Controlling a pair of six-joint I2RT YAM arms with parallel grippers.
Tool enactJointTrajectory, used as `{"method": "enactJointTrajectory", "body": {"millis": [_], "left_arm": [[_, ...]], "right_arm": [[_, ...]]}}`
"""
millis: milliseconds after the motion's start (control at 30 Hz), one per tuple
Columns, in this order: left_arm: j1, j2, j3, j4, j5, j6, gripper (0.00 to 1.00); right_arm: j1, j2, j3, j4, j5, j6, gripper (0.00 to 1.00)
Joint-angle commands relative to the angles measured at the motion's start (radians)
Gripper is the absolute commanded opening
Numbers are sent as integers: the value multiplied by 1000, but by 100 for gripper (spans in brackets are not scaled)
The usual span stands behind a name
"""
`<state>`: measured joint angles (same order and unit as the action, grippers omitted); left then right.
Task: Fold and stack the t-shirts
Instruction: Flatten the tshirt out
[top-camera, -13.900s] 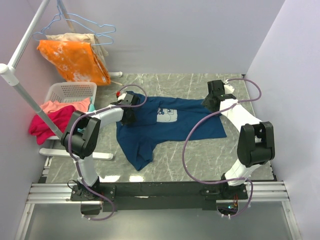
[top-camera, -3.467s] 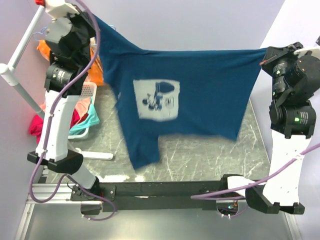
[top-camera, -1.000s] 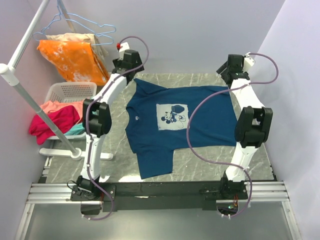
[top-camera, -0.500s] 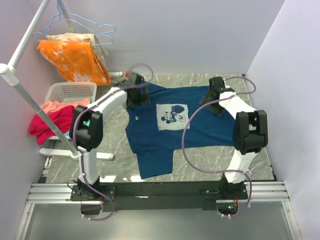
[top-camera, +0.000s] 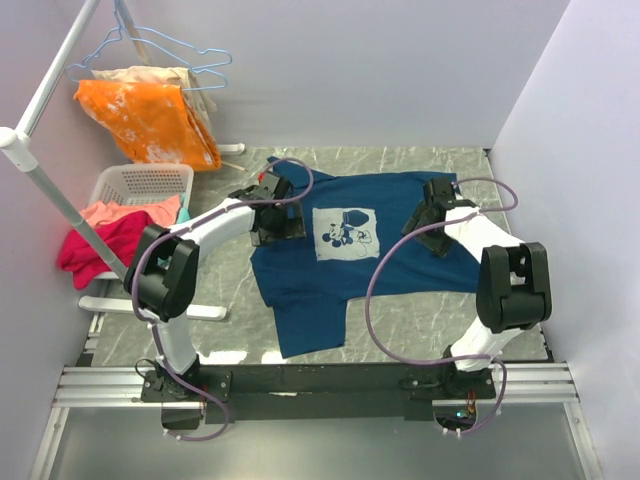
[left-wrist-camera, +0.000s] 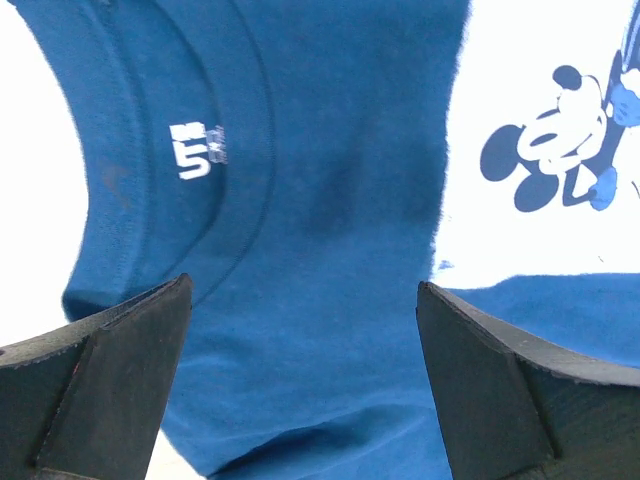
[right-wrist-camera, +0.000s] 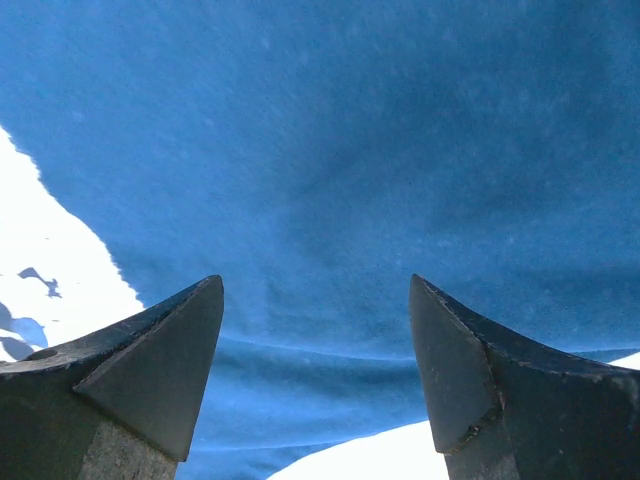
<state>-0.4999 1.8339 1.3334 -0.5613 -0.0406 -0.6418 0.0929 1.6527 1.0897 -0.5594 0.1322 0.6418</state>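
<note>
T-shirt (top-camera: 310, 290): navy, short-sleeved, spread print-side up on the grey marbled worktop (top-camera: 420, 320), centre of the top view. The neck points to the left of the frame and the hem to the right. One sleeve reaches toward the lower centre. The cloth is mostly flat, with a few soft creases.

Print (top-camera: 347, 232): pale square with a cartoon mouse, on the chest, between the two grippers.

Collar (left-wrist-camera: 150, 200): ribbed, with a small white label reading "5" (left-wrist-camera: 195, 150) inside it, upper left of the left wrist view.

Left gripper (top-camera: 278, 222): over the collar, just left of the print. Its jaws are spread fully wide and there is nothing between them.

Right gripper (top-camera: 432, 222): over plain navy cloth right of the print. Its jaws are well apart and grasp nothing. Whether the tips touch the cloth cannot be told.

Basket (top-camera: 130, 180): white, at the left edge of the frame beside the worktop, with pink and red clothes (top-camera: 100, 235) spilling over its rim.

Rack pole (top-camera: 40, 190): white, slanting across the upper left.

Orange garment (top-camera: 150, 120): draped in the upper left, below pale blue hangers (top-camera: 170, 50).
</note>
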Motion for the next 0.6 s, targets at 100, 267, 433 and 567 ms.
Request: {"method": "enactJointTrajectory", "body": {"millis": [100,267,433,567], "left_arm": [[-25,-2,-49,67,33,-56,99],[-32,21,-77,49,-7,-64,99],[-49,67,-76,-15,-76,-87,99],[-54,93,-69,-87,-125,-108,99]], "right_arm": [[-4,19,-39,58,-29,-8,81],[-5,45,-48,70,-37,-13,82],[-5,73,-53,75,-32,-14,80],[-5,76,-31,43,-26,-11,80]]}}
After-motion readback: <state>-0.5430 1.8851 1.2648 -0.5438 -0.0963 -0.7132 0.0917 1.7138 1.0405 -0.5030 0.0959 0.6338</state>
